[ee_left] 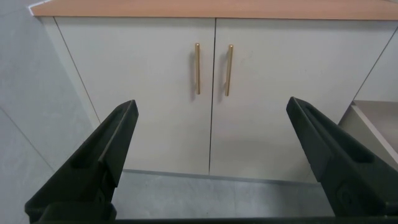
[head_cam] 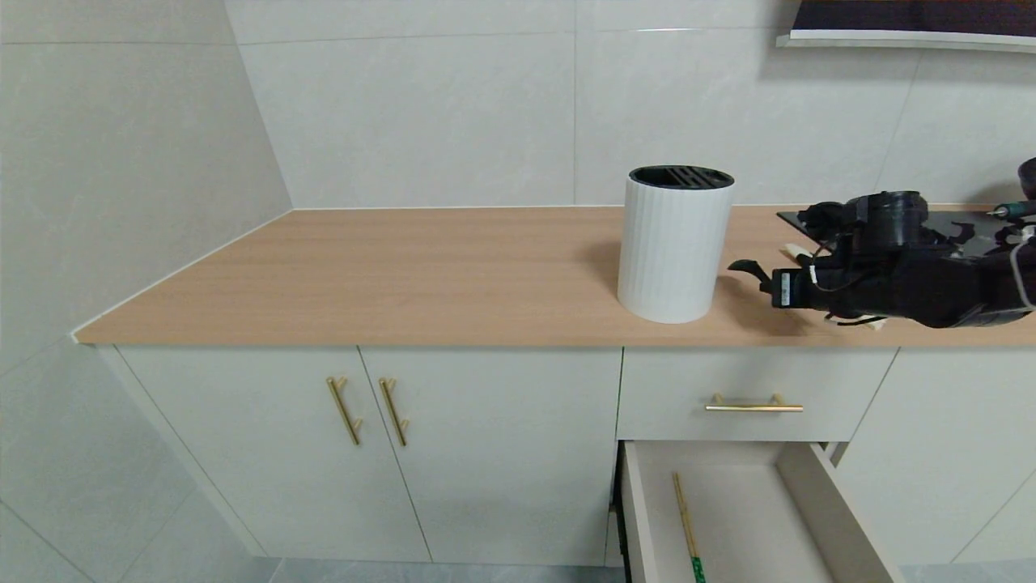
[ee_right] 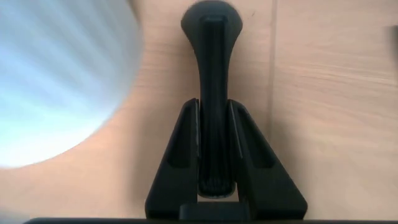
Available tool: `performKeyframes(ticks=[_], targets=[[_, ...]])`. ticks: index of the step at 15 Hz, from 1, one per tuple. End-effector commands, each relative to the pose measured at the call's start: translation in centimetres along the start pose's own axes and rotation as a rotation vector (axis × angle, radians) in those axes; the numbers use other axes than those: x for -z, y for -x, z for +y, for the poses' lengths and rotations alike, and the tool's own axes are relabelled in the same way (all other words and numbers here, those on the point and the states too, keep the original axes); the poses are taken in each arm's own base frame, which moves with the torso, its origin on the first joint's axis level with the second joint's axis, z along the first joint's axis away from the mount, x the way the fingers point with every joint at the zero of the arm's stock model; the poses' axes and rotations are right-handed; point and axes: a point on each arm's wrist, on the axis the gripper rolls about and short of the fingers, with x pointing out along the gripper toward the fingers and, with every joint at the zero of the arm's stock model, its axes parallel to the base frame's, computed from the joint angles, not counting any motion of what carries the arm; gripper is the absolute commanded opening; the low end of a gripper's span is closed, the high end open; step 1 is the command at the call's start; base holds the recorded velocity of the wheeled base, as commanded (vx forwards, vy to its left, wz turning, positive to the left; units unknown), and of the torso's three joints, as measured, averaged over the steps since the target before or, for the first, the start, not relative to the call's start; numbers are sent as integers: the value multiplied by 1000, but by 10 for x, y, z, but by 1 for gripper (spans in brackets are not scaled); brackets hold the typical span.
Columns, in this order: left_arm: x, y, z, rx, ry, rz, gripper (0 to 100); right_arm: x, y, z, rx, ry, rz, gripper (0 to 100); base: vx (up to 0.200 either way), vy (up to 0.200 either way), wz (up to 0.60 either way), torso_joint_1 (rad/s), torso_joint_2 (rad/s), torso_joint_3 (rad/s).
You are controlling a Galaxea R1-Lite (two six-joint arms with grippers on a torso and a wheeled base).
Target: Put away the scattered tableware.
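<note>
Tabletop (head_cam: pixel 405 275) of pale wood grain carries a white ribbed cylindrical holder (head_cam: pixel 674 243) with a black slotted top. Near it, the right wrist view shows up close what the head view gives from the side: the right fingers (ee_right: pixel 183 149) clamped on a smooth, round-ended black handle (ee_right: pixel 211 37). The left wrist view shows the left fingers (ee_left: pixel 102 162) spread wide before cream doors (ee_left: pixel 143 93) with brass pulls, and the head view adds chopsticks (head_cam: pixel 686 522) lying in an open drawer (head_cam: pixel 817 502).
</note>
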Motion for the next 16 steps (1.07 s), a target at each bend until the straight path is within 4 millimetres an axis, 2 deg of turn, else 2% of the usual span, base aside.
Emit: performKeyframes(ticks=[1,3,4,5,7,10,12,16], targets=[[0,0,0,1,0,1,100,-9,76,9,-8,1,-53,0,0,0,0,0,0,0],[0,0,0,-1,0,1,100,10,108,13,-19,9,-30,0,0,0,0,0,0,0],[0,0,0,2,0,1,100,17,117,13,-13,8,-21,0,0,0,0,0,0,0],[0,0,0,2,0,1,100,17,117,13,-13,8,-21,0,0,0,0,0,0,0],[0,0,0,-1,0,1,100,40,150,15,-20,8,-4,0,0,0,0,0,0,0],[0,0,0,1,0,1,100,56,156,16,-23,55,40,0,0,0,0,0,0,0],[0,0,0,1,0,1,100,62,156,23,-52,86,58,0,0,0,0,0,0,0],[0,0,0,-1,0,1,100,70,148,28,-70,94,97,0,0,0,0,-46,105,60]])
